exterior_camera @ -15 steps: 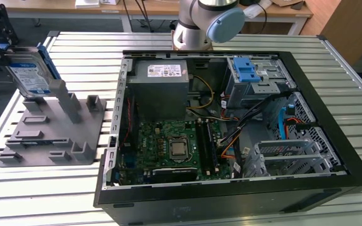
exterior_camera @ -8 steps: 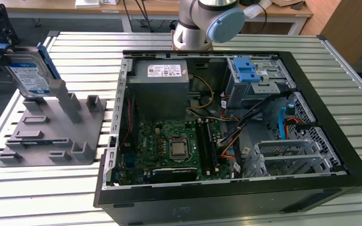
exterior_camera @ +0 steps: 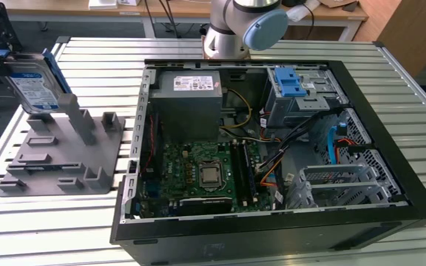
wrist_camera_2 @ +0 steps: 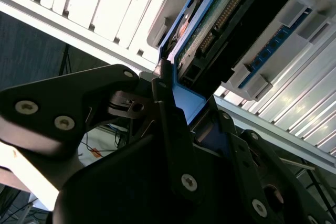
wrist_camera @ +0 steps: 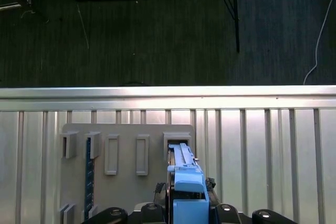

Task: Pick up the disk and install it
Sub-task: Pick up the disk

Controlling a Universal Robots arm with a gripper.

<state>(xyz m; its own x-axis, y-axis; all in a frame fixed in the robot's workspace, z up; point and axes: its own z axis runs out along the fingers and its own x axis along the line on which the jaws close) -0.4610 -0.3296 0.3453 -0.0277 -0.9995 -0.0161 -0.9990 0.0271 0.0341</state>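
Black jaws clamped on disk point(exterior_camera: 35, 88), nearly shut.

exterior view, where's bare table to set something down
Bare slatted metal table lies between the grey plastic fixture block and the picture's bottom edge, and along the exterior view's right of the open black computer case. Inside the case is crowded with cables.

At the exterior view's left, the black end effector point(exterior_camera: 2, 58) has the flat silver disk in its blue plastic carrier point(exterior_camera: 35, 83) pinched by the top edge, tilted, with its lower end right by the tall post of the grey plastic slotted stand point(exterior_camera: 57, 160). Just beside it on the slatted metal bench point(exterior_camera: 50, 221) lies an open black computer case point(exterior_camera: 272, 233), with a grey power-supply box point(exterior_camera: 191, 105) and a green motherboard point(exterior_camera: 206, 172) inside.
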